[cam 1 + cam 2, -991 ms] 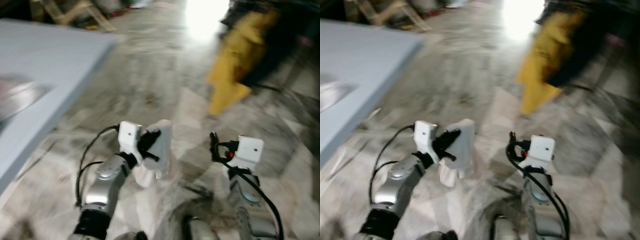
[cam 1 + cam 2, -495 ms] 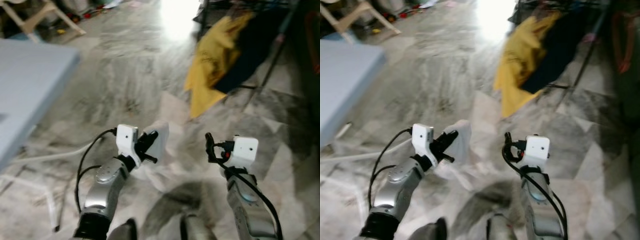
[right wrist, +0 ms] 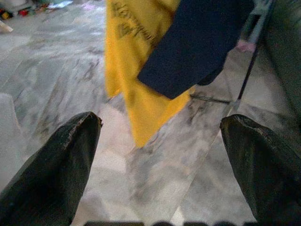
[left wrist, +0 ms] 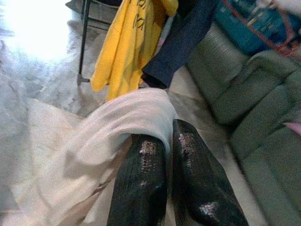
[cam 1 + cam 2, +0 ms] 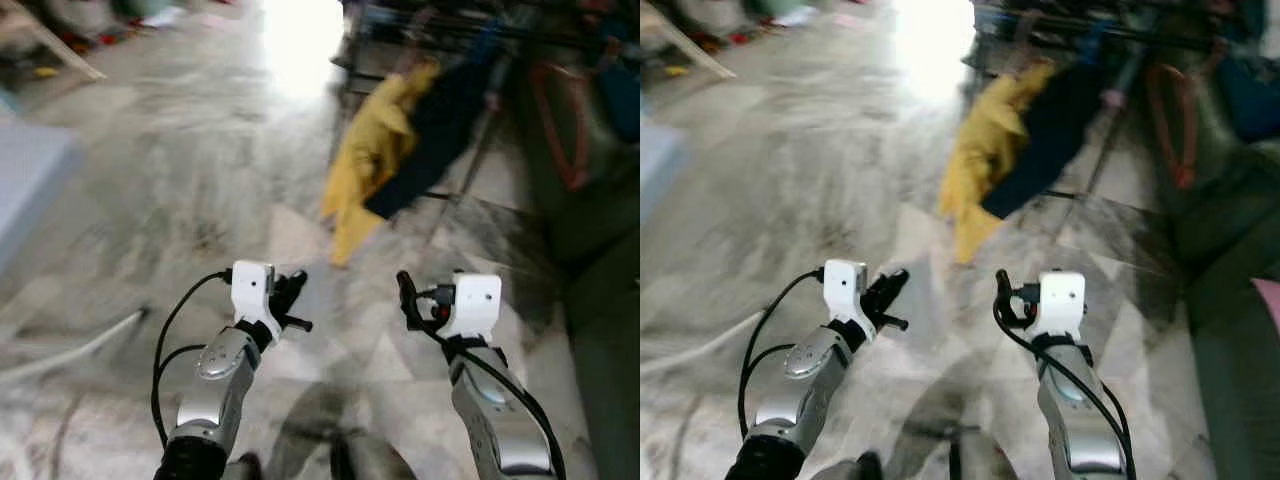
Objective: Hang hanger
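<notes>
The left gripper (image 4: pixel 162 155) is held out low over the grey marble floor (image 5: pixel 180 190), its fingers (image 4: pixel 141 188) clenched on a white cloth (image 4: pixel 108 141) that drapes down from them. The right gripper (image 3: pixel 155 155) hovers beside it with fingers released and spread wide, grasping nothing. Ahead, a yellow garment (image 5: pixel 372 165) and a dark blue garment (image 5: pixel 435 130) hang from a black rack (image 3: pixel 251 52), near a green sofa (image 4: pixel 254 122). I cannot make out a hanger itself in this blur
</notes>
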Robot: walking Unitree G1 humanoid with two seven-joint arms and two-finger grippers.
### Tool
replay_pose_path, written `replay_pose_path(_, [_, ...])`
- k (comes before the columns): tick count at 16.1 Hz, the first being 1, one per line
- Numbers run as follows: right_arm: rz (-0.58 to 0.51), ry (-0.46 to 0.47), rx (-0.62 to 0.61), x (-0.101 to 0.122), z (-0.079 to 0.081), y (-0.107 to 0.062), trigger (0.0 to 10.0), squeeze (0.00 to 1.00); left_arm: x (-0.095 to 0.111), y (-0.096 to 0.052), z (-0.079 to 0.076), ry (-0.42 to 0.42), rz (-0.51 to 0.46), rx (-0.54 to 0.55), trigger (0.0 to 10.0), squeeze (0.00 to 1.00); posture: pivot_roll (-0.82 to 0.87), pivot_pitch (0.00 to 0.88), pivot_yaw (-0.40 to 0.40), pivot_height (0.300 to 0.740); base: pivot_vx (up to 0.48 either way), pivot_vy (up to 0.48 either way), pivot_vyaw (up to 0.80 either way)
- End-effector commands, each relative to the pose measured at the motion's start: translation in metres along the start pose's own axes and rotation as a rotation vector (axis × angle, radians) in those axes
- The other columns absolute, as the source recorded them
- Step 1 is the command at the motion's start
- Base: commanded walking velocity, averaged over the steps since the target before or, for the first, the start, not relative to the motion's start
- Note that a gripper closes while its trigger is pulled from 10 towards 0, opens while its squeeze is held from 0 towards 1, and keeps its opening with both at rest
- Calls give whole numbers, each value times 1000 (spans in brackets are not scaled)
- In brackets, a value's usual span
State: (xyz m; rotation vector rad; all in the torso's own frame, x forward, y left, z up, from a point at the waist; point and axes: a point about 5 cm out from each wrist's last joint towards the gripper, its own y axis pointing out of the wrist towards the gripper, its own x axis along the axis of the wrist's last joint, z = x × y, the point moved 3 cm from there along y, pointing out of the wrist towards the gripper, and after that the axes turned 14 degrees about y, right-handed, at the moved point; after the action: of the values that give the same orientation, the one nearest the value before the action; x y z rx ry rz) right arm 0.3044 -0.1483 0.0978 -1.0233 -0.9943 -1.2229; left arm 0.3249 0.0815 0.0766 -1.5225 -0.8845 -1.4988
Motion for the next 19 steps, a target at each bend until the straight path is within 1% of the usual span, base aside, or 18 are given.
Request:
replay_pose_path(1, [22, -8, -27, -4, -8, -1, 10000, 0, -11, -2, -2, 6, 51, 13, 10000, 0, -147, 213, -72, 740, 0, 0, 0])
replay_pose_path(2, [22, -4, -28, -5, -7, 1, 10000, 0, -14, -3, -1, 2, 62, 10, 10000, 0, -147, 213, -72, 740, 0, 0, 0])
replay_pose_path(3, [19, 9, -30, -6, -5, 2, 10000, 0, -17, -6, 3, 11, 83, 5, 10000, 0, -139, 220, -32, 740, 0, 0, 0])
replay_pose_path(4, [18, 13, -29, -6, -3, 2, 10000, 0, -17, -6, 3, 5, 87, 1, 10000, 0, -139, 220, -32, 740, 0, 0, 0])
replay_pose_path(6, [16, 26, -31, -7, 0, 2, 10000, 0, -19, -5, 4, 16, 104, -15, 10000, 0, -141, 225, -2, 740, 0, 0, 0])
replay_pose_path(7, [15, 29, -34, -7, 0, 2, 10000, 0, -18, -4, 4, 19, 106, -17, 10000, 0, -141, 225, -2, 740, 0, 0, 0])
replay_pose_path(11, [7, 44, -70, -9, -5, 0, 10000, 0, -17, -2, 6, 36, 123, -39, 10000, 0, -142, 229, 30, 740, 0, 0, -569])
replay_pose_path(19, [2, 51, -77, -11, -5, 0, 10000, 0, -15, -2, 7, 37, 125, -43, 10000, 0, -134, 229, 30, 740, -281, 0, -566])
